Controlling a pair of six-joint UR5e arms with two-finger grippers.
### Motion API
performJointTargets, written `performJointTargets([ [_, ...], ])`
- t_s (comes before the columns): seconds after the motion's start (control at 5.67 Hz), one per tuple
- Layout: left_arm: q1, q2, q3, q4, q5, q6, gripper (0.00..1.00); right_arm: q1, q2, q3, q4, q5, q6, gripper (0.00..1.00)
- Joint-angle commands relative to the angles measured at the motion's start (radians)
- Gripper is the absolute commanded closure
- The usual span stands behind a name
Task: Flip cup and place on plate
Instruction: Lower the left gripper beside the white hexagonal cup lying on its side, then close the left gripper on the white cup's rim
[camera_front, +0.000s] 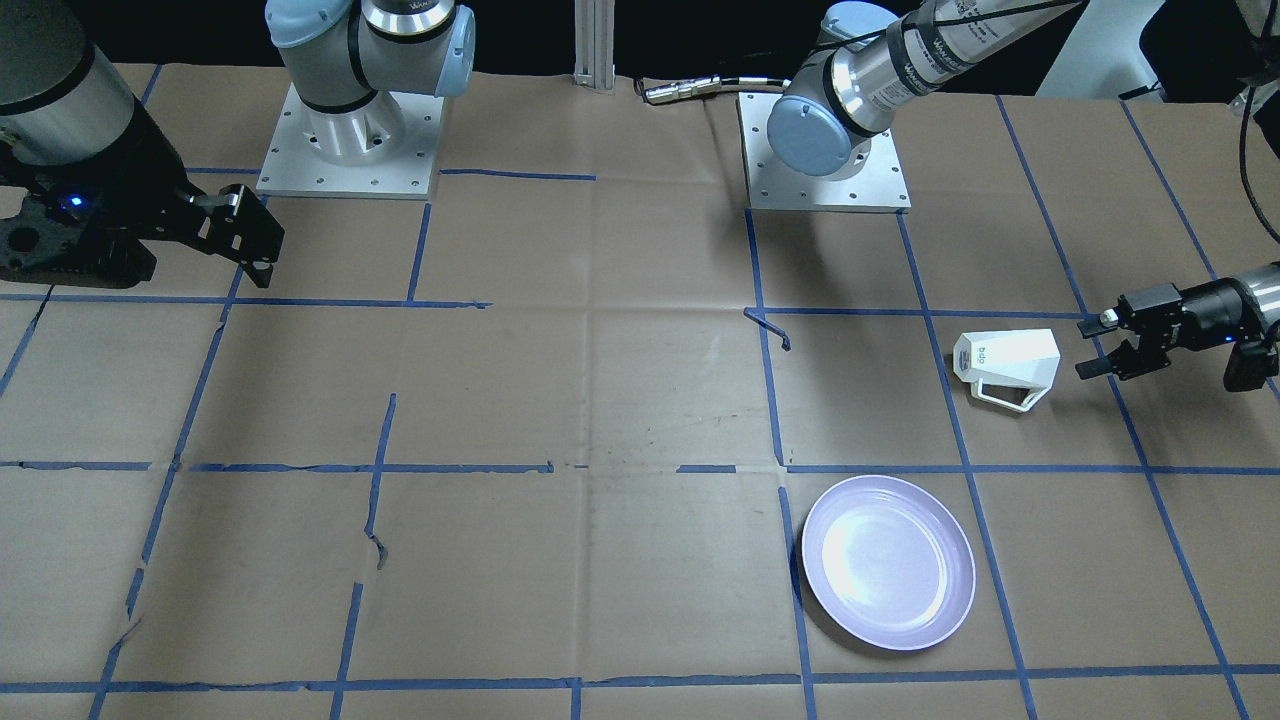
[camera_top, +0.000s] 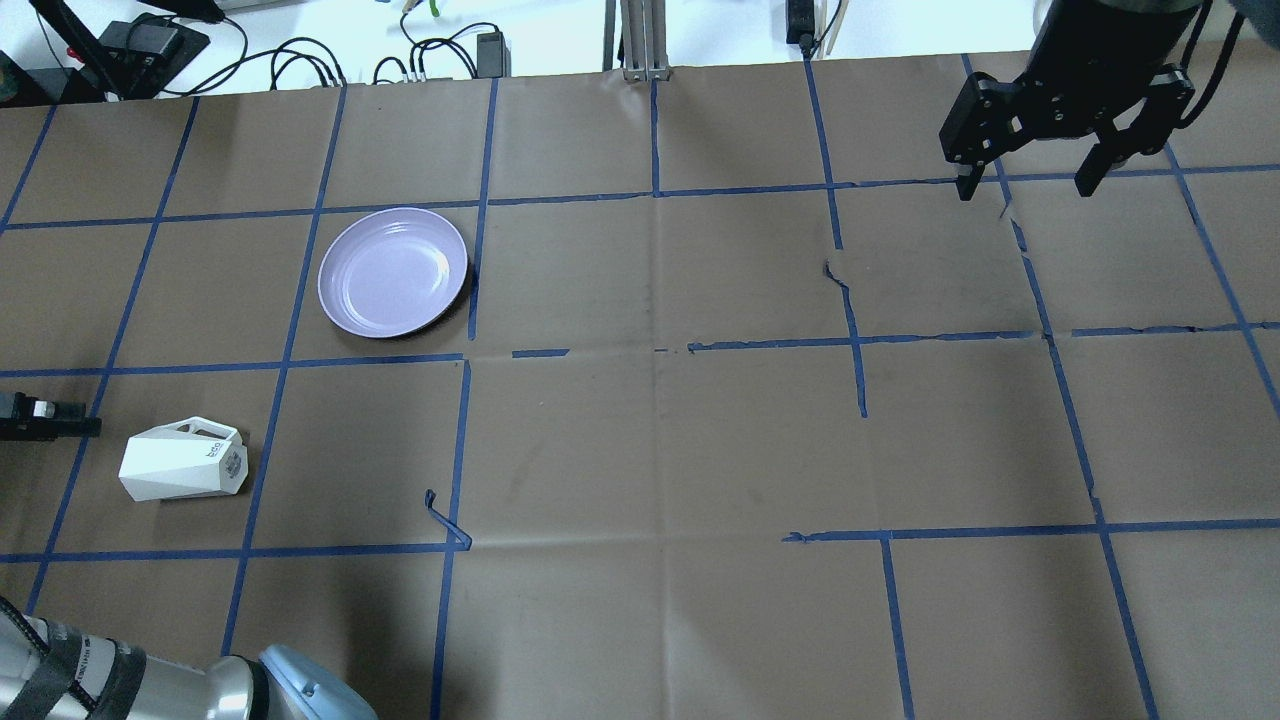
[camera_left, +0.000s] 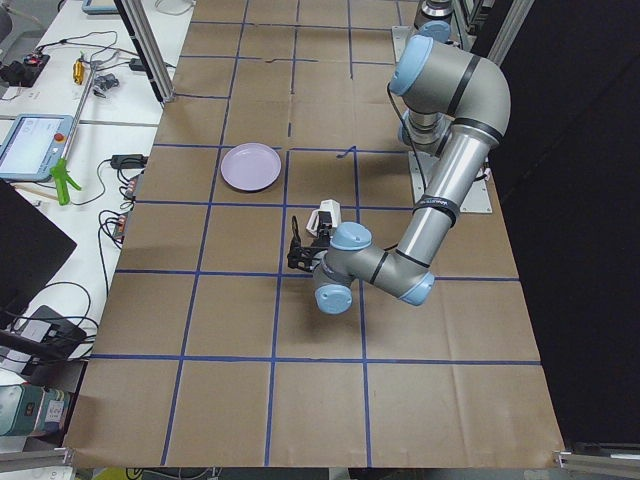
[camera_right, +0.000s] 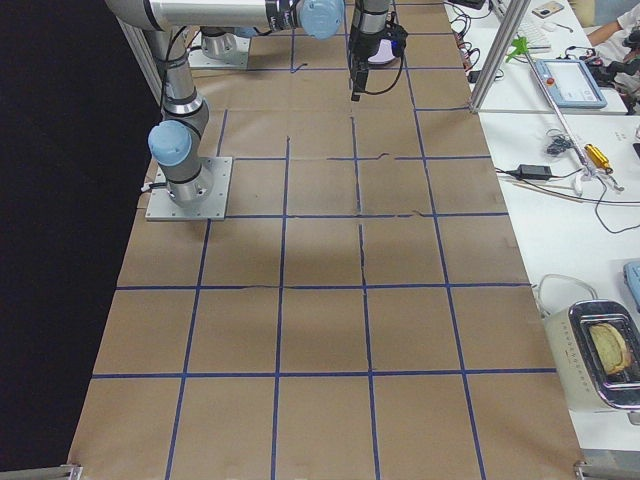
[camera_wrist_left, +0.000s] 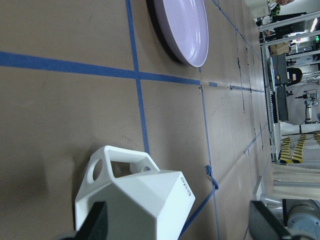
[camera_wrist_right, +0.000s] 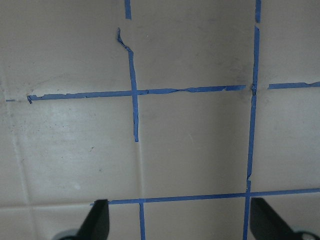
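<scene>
The white faceted cup (camera_front: 1005, 362) lies on its side on the paper, wider end toward my left gripper, handle toward the plate. It also shows in the overhead view (camera_top: 185, 467) and the left wrist view (camera_wrist_left: 135, 200). The lavender plate (camera_front: 888, 562) sits apart from it, bare, nearer the operators' side (camera_top: 393, 272). My left gripper (camera_front: 1100, 345) is open and empty, low over the table, a short gap from the cup. My right gripper (camera_top: 1025, 185) is open and empty, high over the far side of the table (camera_front: 250, 245).
Brown paper with a blue tape grid covers the table (camera_top: 660, 440). The two arm bases (camera_front: 345, 140) (camera_front: 825, 150) stand at the robot's edge. Cables and devices lie beyond the table's far edge (camera_top: 300, 60).
</scene>
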Motion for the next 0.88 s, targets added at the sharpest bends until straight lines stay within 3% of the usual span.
performJointTargets([
  [0.0,-0.026,-0.012,-0.027,-0.009,-0.005,0.008,0.09,0.0,0.0,0.0,0.0,0.0,0.0,0.0],
  [0.35,-0.026,-0.013,-0.057,-0.007,-0.008,0.047,0.81,0.0,0.0,0.0,0.0,0.0,0.0,0.0],
  [0.53,-0.026,-0.012,-0.057,-0.007,-0.008,0.04,0.96,0.0,0.0,0.0,0.0,0.0,0.0,0.0],
  [0.71,-0.026,-0.004,-0.057,-0.007,-0.013,0.038,1.0,0.0,0.0,0.0,0.0,0.0,0.0,0.0],
])
